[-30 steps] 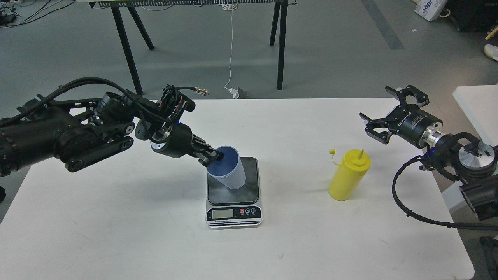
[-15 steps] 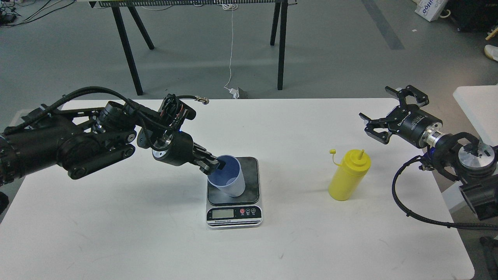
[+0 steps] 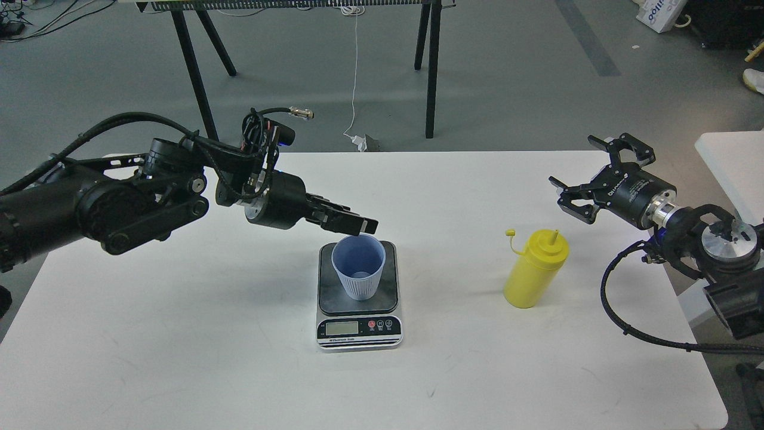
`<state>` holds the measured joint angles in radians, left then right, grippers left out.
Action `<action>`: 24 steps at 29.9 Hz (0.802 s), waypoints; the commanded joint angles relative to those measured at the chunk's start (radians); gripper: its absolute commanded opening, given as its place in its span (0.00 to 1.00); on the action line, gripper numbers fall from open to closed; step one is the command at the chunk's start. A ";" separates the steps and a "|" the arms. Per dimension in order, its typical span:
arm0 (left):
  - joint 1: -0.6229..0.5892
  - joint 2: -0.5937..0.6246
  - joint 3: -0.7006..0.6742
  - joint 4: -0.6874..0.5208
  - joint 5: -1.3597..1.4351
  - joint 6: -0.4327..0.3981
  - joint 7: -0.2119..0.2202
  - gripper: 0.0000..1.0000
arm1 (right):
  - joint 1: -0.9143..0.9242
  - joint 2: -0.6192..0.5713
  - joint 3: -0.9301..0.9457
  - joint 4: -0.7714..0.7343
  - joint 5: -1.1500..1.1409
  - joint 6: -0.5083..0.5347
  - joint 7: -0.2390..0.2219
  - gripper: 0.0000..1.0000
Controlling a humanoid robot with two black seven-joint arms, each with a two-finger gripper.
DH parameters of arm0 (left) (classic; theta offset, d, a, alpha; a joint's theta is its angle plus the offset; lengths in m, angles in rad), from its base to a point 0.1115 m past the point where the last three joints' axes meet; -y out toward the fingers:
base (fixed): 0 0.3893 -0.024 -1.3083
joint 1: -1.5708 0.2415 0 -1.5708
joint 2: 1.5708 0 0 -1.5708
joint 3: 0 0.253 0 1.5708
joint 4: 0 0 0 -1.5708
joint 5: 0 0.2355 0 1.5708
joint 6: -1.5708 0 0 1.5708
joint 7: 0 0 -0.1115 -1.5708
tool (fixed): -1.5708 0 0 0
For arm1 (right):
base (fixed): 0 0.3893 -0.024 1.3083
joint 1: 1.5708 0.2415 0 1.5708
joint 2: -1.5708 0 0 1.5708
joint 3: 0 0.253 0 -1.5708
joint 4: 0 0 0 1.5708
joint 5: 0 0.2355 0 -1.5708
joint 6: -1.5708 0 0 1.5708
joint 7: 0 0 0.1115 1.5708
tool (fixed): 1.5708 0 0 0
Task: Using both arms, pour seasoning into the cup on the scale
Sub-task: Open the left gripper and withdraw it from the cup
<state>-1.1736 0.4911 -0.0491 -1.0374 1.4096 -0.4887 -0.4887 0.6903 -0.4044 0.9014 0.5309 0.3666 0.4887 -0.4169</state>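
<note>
The light-blue ribbed cup [image 3: 359,266] stands upright and free on the dark plate of the scale [image 3: 359,306], near the table's middle. My left gripper [image 3: 360,225] hovers just above and behind the cup's far rim, fingers pointing right, slightly parted and holding nothing. The yellow squeeze bottle of seasoning [image 3: 535,274] stands upright to the right of the scale, its small tethered cap hanging off to the left of the nozzle. My right gripper [image 3: 576,174] is wide open and empty, above and behind the bottle to its right, well apart from it.
The white table [image 3: 179,358] ends in an edge at the right, with a second white surface [image 3: 731,155] beyond it. Black trestle legs [image 3: 431,71] and a hanging white cable stand on the grey floor behind the table.
The left gripper has set the tilted cup upright on the scale, let go of its rim and risen above it. The right gripper has barely shifted. The bottle has not moved.
</note>
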 commanded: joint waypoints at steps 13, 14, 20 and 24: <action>0.025 0.060 -0.196 0.396 -0.762 0.000 0.000 0.97 | -0.247 -0.404 0.028 0.420 0.408 0.000 -0.022 0.97; 0.025 0.054 -0.196 0.419 -0.791 0.000 0.000 0.97 | -0.297 -0.422 0.030 0.452 0.454 0.000 -0.020 0.97; 0.055 0.038 -0.195 0.445 -0.824 0.000 0.000 0.98 | -0.575 -0.462 0.085 0.612 0.611 0.000 -0.016 0.96; 0.068 0.037 -0.195 0.447 -0.824 0.000 0.000 0.99 | -0.701 -0.461 0.088 0.643 0.611 0.000 -0.014 0.96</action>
<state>-1.1131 0.5287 -0.2448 -0.5912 0.5867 -0.4885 -0.4886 0.0764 -0.8649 0.9863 1.1536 0.9741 0.4887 -0.4321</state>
